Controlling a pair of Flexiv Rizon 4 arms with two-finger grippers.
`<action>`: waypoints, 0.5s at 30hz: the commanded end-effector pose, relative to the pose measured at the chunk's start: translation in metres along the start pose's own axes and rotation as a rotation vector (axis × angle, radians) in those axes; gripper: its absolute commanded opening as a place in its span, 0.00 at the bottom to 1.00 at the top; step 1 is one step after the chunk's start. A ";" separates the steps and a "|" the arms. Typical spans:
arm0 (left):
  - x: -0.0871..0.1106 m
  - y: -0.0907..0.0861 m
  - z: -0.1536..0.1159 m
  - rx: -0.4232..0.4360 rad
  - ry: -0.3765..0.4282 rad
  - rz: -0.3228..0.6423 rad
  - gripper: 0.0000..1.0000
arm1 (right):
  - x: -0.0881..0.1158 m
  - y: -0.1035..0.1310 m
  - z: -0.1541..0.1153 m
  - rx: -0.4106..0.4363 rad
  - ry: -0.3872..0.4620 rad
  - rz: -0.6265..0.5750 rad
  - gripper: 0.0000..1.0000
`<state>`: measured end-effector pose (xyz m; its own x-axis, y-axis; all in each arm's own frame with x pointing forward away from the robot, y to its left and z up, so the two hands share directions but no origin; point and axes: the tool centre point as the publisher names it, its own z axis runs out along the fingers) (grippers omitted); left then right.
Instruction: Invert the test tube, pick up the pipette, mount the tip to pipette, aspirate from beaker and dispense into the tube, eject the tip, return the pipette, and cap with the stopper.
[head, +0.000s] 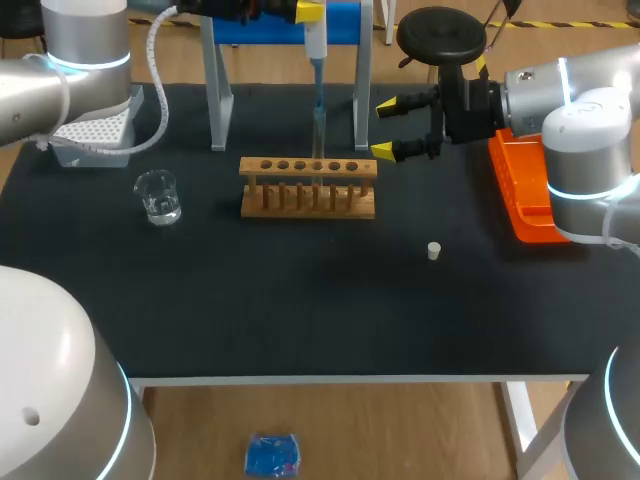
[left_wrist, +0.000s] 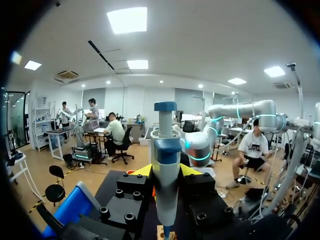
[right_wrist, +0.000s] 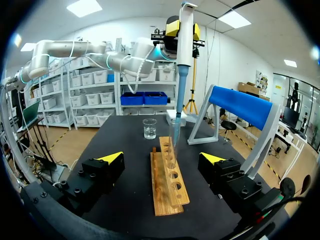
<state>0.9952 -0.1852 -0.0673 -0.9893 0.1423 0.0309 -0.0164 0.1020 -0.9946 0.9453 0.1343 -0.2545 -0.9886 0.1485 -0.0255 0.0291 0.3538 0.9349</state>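
A: State of left gripper (left_wrist: 166, 171)?
B: Clamped on the white-and-blue plastic pipette (left_wrist: 166, 150), upright, its tip down inside the clear glass test tube (right_wrist: 174, 131) standing in the wooden rack (head: 308, 186).
A: And right gripper (head: 384, 128)?
B: Jaws apart, holding nothing, just off the rack's right end.
A: Rest?
B: Small clear glass beaker (head: 158, 196) left of the rack; small white stopper (head: 433, 250) alone on the black table (head: 300, 300).

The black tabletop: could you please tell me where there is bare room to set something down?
Bare: the black tabletop in front, from the wooden test tube rack to the near edge, save the small white stopper; the gap between the glass beaker and the rack. Crowded: around the rack, with the blue-white pipette and the open right gripper.
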 end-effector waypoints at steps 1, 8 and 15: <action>0.001 0.000 0.001 0.000 -0.004 0.001 0.00 | 0.000 0.000 0.000 0.001 0.000 0.000 1.00; 0.002 0.003 0.001 -0.006 -0.006 -0.004 0.00 | 0.000 0.000 0.000 0.001 0.000 0.000 1.00; 0.002 0.004 0.002 -0.006 -0.007 -0.006 0.00 | 0.000 0.000 0.000 0.001 0.000 0.000 1.00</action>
<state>0.9948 -0.1855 -0.0718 -0.9895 0.1396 0.0378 -0.0225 0.1095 -0.9937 0.9453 0.1343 -0.2545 -0.9886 0.1485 -0.0255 0.0291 0.3538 0.9349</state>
